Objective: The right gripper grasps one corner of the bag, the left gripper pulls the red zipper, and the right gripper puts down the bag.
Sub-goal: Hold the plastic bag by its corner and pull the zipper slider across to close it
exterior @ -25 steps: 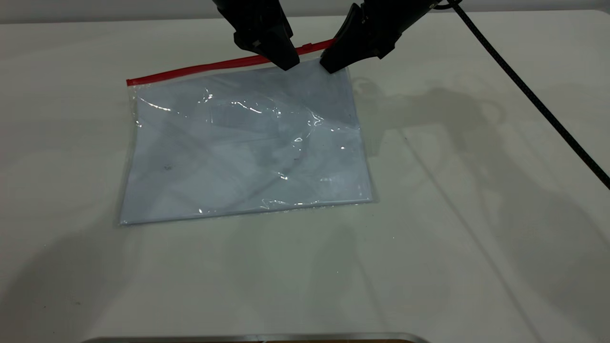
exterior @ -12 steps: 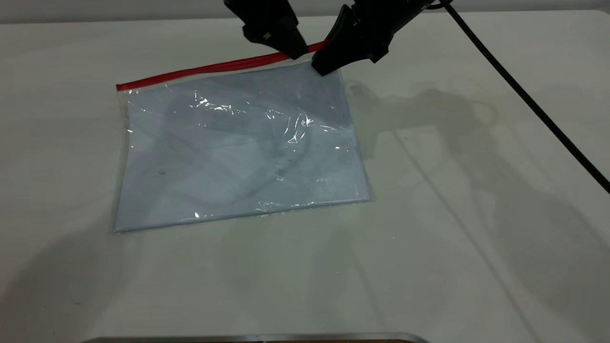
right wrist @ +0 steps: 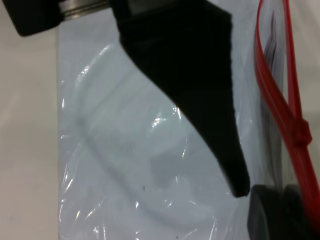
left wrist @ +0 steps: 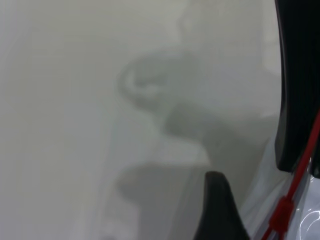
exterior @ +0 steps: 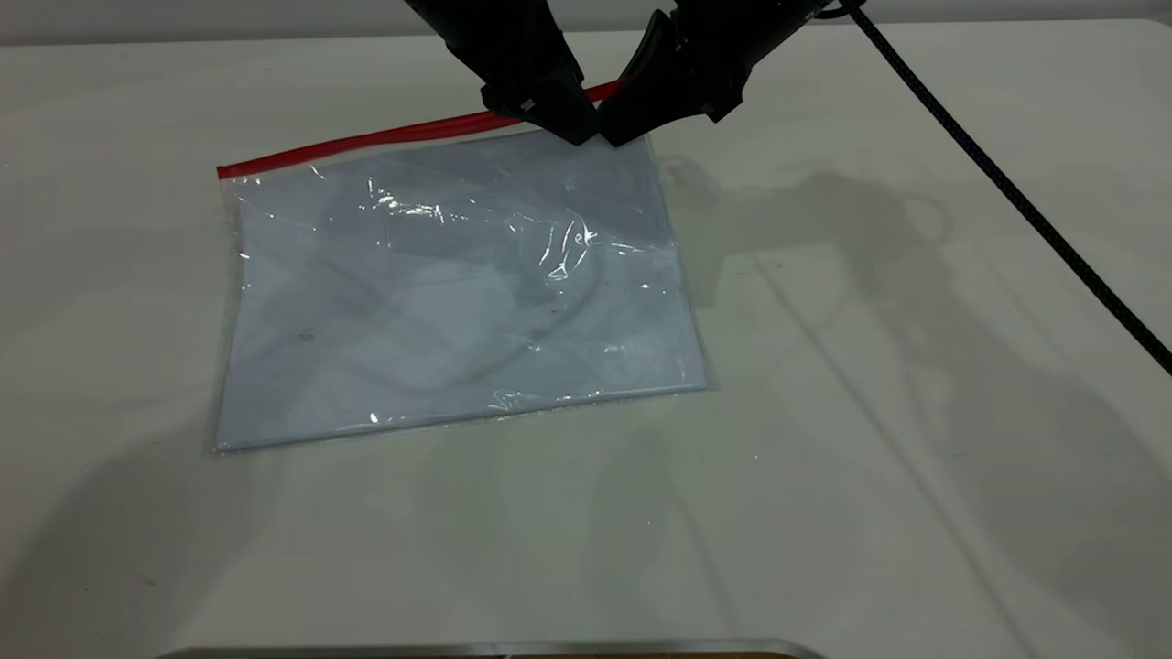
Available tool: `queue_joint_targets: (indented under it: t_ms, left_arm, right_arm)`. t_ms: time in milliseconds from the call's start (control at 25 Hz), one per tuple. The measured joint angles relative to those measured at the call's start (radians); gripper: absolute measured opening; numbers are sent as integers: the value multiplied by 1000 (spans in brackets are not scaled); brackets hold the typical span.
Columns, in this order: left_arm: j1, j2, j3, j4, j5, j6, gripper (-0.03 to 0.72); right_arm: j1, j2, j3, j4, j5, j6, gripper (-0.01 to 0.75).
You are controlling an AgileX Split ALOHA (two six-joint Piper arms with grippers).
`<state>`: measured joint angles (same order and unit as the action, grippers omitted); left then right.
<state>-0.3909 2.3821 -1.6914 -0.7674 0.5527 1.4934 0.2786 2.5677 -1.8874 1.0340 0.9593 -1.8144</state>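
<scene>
Bag (exterior: 458,284): one, lying flat on the white table (exterior: 916,458), left of centre, with pale sheets inside. Zipper (exterior: 366,142): one red strip along the far long edge, running from the far-left corner up to the grippers. Its small red slider (left wrist: 281,215) shows in the left wrist view, on the strip just beside one finger.

Grippers: two, both at the far-right corner (exterior: 641,137) of the bag, tips nearly touching each other. Left gripper (exterior: 572,124) comes down on the zipper just left of that corner; its fingers (left wrist: 220,210) stand apart, one on each side of the strip, pinching nothing that can be seen. Right gripper (exterior: 623,124) sits on the corner itself; its fingers are pressed together.

Cable (exterior: 1007,192): one black braided line, trailing from the right gripper across the table toward the near right.
</scene>
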Motion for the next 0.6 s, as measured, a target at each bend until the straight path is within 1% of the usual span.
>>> queue_joint_targets:
  t_ms: [80,200,360,400,560,600]
  left_arm:
    - [0,1,0,-1,0,0,499]
    - [0,2,0,-2,1,0,414]
    - [0,3,0,-2,-5,2,268]
    - [0,3,0,-2,-6,3,221]
    - [0,3,0,-2,-6,8,87]
    - [-1,3,0,-2,-7,8,64]
  right_arm:
    - [0,0,0,0,-1,0,34]
    - [0,0,0,0,-4,0,34]
    - [0,0,0,0,-7,0,34]
    - [0,0,0,0,-8,0,34]
    - [0,0,0,1,-11,0,34]
    - [0,0,0,1,-14,1,34]
